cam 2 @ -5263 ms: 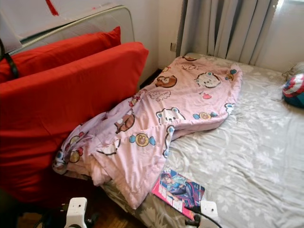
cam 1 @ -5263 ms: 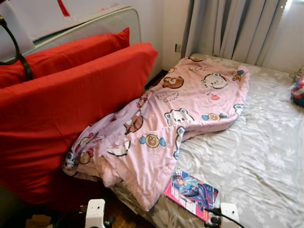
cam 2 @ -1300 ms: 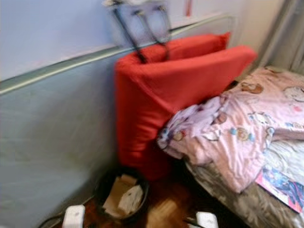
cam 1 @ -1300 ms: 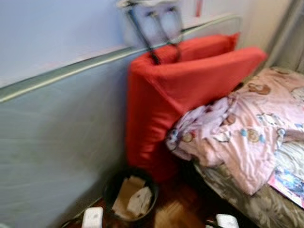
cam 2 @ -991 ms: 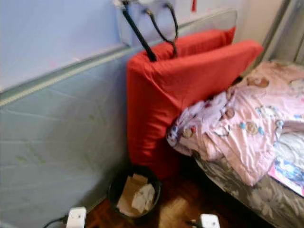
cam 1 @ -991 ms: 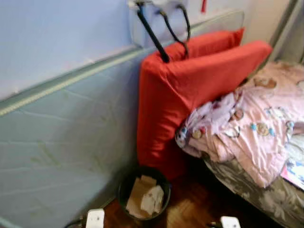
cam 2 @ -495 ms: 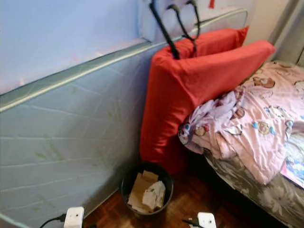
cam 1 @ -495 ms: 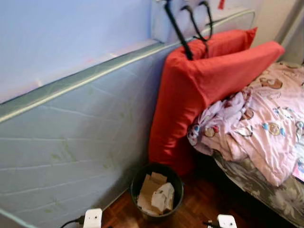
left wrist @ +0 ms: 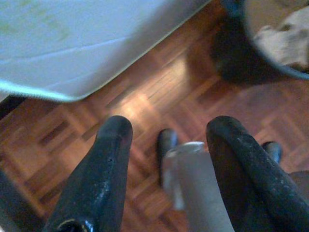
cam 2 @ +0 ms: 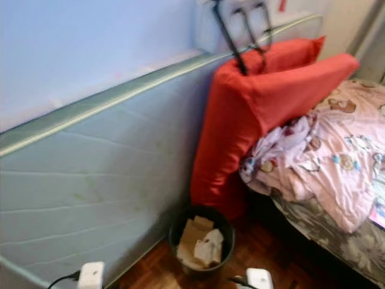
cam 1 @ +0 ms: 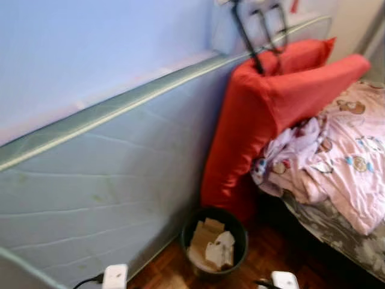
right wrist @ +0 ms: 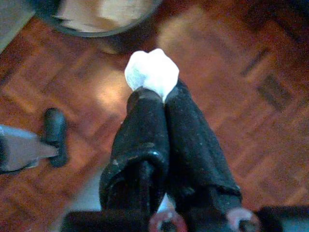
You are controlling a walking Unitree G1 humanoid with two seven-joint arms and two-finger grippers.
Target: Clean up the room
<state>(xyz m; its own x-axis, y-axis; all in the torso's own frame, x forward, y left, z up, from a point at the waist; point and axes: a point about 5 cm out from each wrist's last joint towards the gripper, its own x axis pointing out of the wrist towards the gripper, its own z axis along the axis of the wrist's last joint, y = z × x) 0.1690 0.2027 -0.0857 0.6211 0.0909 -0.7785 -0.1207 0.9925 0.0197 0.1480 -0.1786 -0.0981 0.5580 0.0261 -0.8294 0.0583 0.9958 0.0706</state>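
Right pincer [right wrist: 153, 92] clamped on a small white wad [right wrist: 151, 72], likely crumpled tissue, pinched only at the very tips. Held above parquet floor [right wrist: 231, 87], near the rim of the black waste bin [cam 2: 201, 241] but not over its mouth. Left pincer [left wrist: 166, 140] spread wide, empty, hanging low over the floor beside the upended pale mattress [cam 2: 90, 186].

Bin standing on the floor between mattress and red cushion [cam 2: 252, 120], already holding cardboard and paper scraps [cam 2: 198, 244]. Pink blanket [cam 2: 325, 162] slumped over the bed edge to the right.

Risks, judged from here:
- Release too early: wad lands on the parquet short of the rim. Cause: pincer not yet over the opening.
- Shallow grip: wad light, caught at the tips only; could slip out during a step or a swing of the arm.
- Bin fairly full: wad may sit on top of the scraps and roll off if dropped near the edge.
- Bin light and free-standing: knock from a foot or finger while closing in could tip it and spill the contents.
- Head views soft with motion; alignment over the bin harder to judge until steady.
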